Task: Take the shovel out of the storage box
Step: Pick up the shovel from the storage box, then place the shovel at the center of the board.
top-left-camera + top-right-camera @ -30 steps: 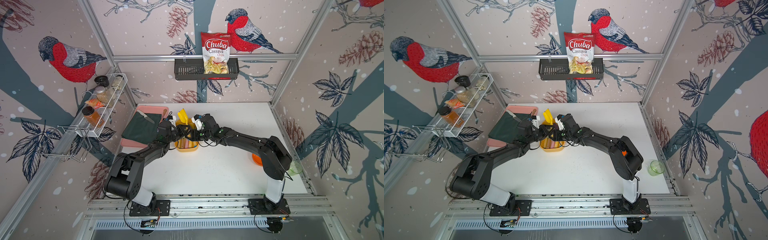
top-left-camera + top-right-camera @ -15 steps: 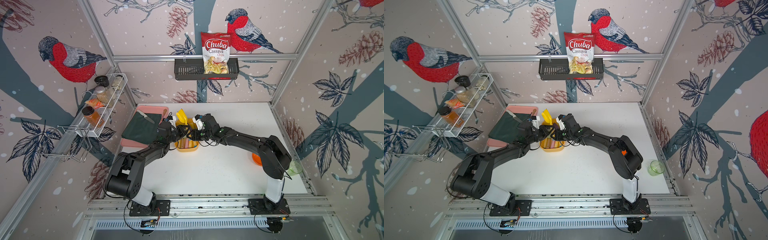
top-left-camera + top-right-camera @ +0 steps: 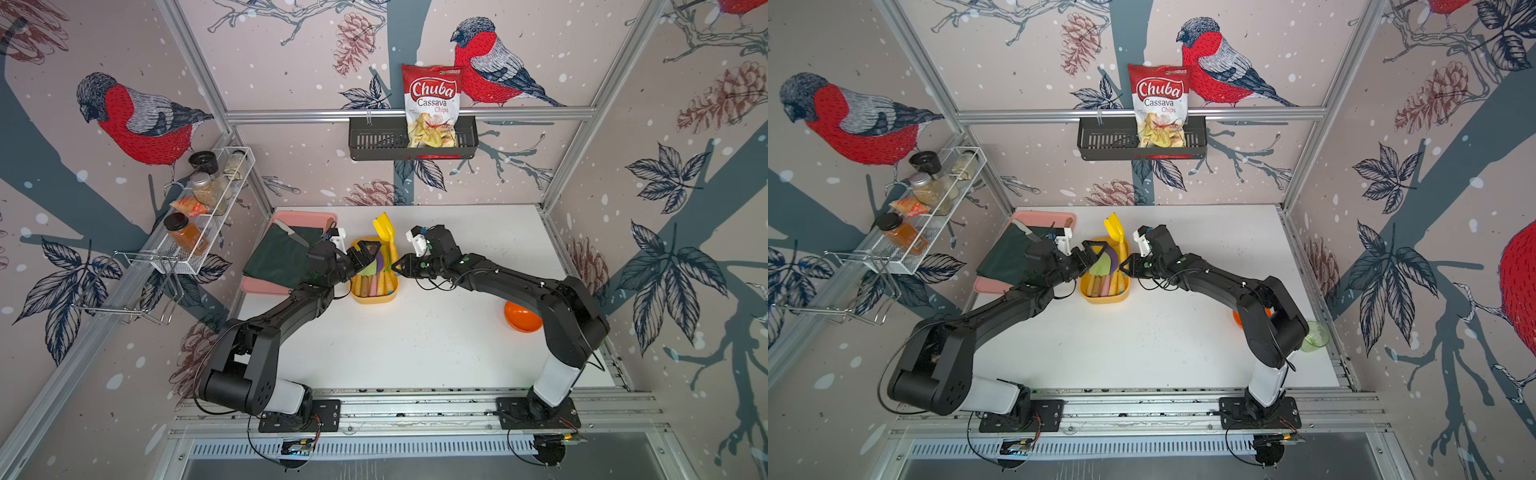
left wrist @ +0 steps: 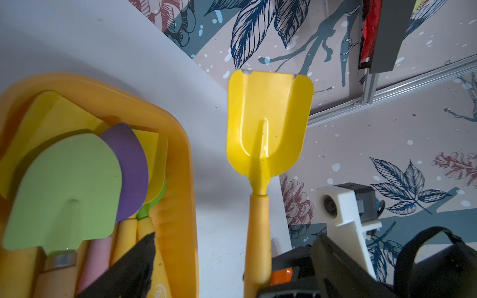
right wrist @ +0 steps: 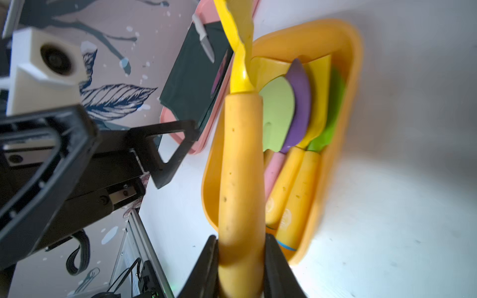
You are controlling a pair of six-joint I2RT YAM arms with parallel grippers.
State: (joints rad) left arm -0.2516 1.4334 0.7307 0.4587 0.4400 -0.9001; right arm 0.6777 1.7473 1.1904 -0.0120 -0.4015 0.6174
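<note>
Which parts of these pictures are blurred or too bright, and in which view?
Right wrist view: the yellow shovel is soft at its handle, very near the lens, and the table glares white beside the storage box. Left wrist view: the green blade looks slightly blurred, the yellow shovel sharp. Both top views: evenly lit, sharp.

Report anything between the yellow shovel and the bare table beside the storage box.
Nothing visible. The right gripper is shut on the wooden handle of the yellow shovel, held above the rim of the yellow-orange plastic storage box. The left gripper hangs open beside the handle. The white table on the right arm's side holds an orange bowl and a clear green cup.
</note>
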